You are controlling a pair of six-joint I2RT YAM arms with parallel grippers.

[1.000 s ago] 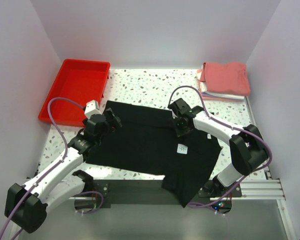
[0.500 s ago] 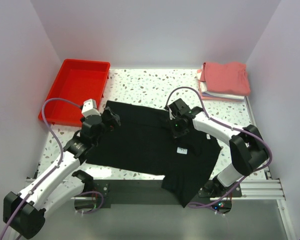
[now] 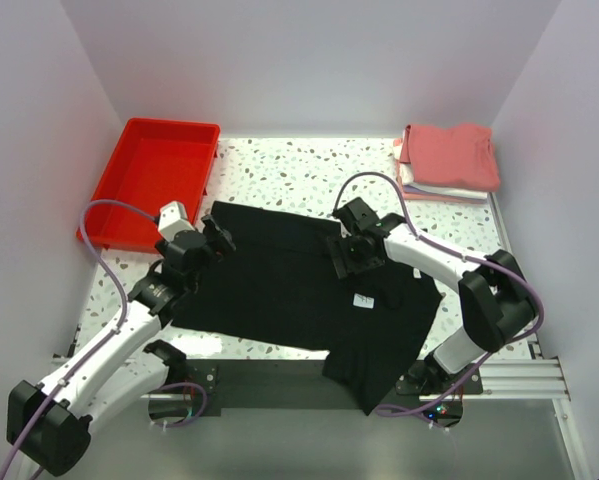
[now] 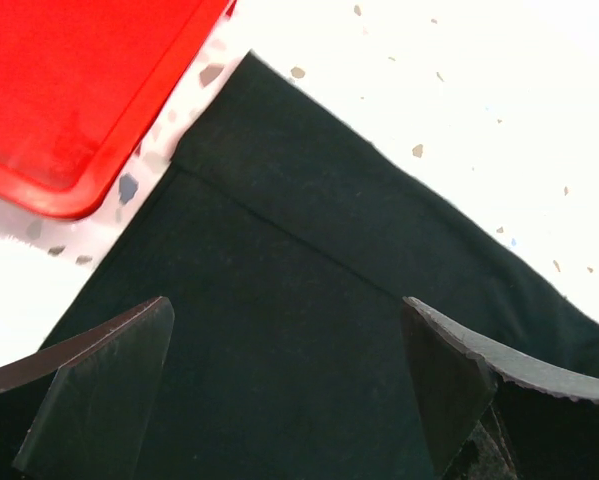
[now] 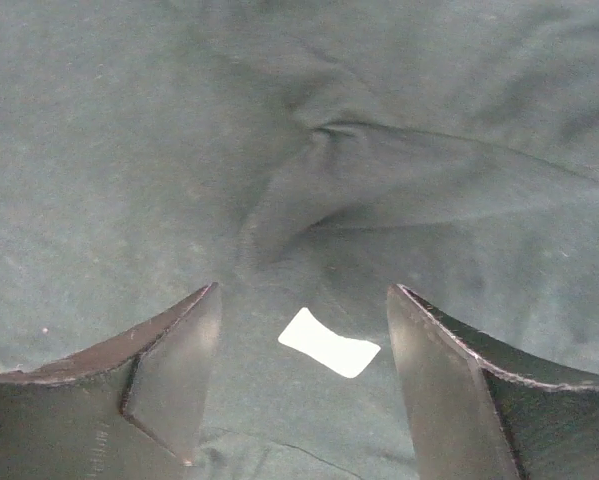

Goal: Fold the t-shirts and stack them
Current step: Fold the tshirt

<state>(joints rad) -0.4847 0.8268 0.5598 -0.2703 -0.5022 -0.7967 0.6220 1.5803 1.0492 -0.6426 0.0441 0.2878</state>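
A black t-shirt (image 3: 289,285) lies spread across the table, its right part hanging over the near edge. Its small white neck label (image 3: 364,299) faces up. My right gripper (image 3: 347,262) hovers open just over the shirt's middle. In the right wrist view the label (image 5: 329,343) lies between the open fingers (image 5: 169,360), beside a raised crease (image 5: 379,190). My left gripper (image 3: 217,240) stands open over the shirt's far-left part, nothing between its fingers (image 4: 99,390). A folded stack of t-shirts (image 3: 449,160), salmon-red on top, sits at the back right.
A red plastic tray (image 3: 154,180) stands at the back left, its corner (image 4: 69,90) close to the black shirt's far-left corner. White walls close in three sides. The arms' metal base rail (image 3: 499,378) runs along the near edge.
My right gripper went from shut to open, letting go of the black cloth, and shifted slightly left. The left arm drew a little to the left, still open.
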